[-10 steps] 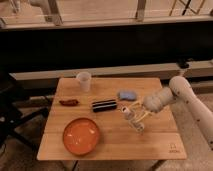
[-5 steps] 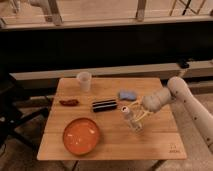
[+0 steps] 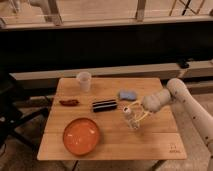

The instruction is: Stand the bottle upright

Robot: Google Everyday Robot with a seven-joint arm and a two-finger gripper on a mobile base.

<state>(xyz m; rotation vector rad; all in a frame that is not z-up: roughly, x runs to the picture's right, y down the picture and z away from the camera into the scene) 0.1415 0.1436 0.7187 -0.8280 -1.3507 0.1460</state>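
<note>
Wooden slatted table [image 3: 150,145]: smooth, pale grain.
Orange plate [image 3: 81,136]: round, glossy.
Black bar [image 3: 104,105]: ribbed, oblong.
Translucent cup [image 3: 84,81], blue sponge [image 3: 128,94], red strip [image 3: 69,102].
Bottle [image 3: 131,119]: clear plastic, white cap, near upright, right of centre.
Gripper [image 3: 134,114] at bottle; finger spread cannot be told.
Risk: light bottle tips on release, judged from narrow base.
</note>
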